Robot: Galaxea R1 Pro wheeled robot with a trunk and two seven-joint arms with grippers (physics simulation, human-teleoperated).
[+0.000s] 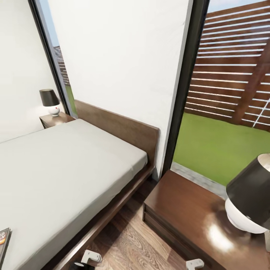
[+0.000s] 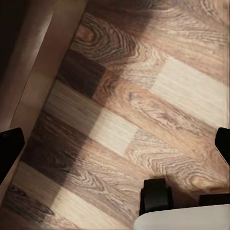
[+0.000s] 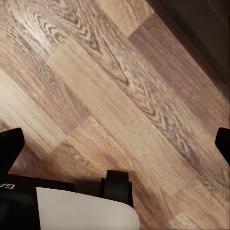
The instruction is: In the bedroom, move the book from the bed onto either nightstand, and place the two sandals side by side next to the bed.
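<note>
The bed fills the left of the head view, with a plain grey mattress, a dark wooden frame and a flat headboard. A corner of the book, dark with an orange band, lies on the mattress at the lower left edge. One nightstand stands close at the right, beside the bed. The other nightstand is at the bed's far side. The sandals are out of view. My left gripper hangs open over bare floor, near the bed frame. My right gripper is open over the floor too, nothing between its fingers.
A black-shaded lamp stands on the near nightstand, and a similar lamp on the far one. A strip of wood-plank floor runs between bed and near nightstand. A tall window shows lawn and fence. Part of my left gripper shows at the bottom of its view.
</note>
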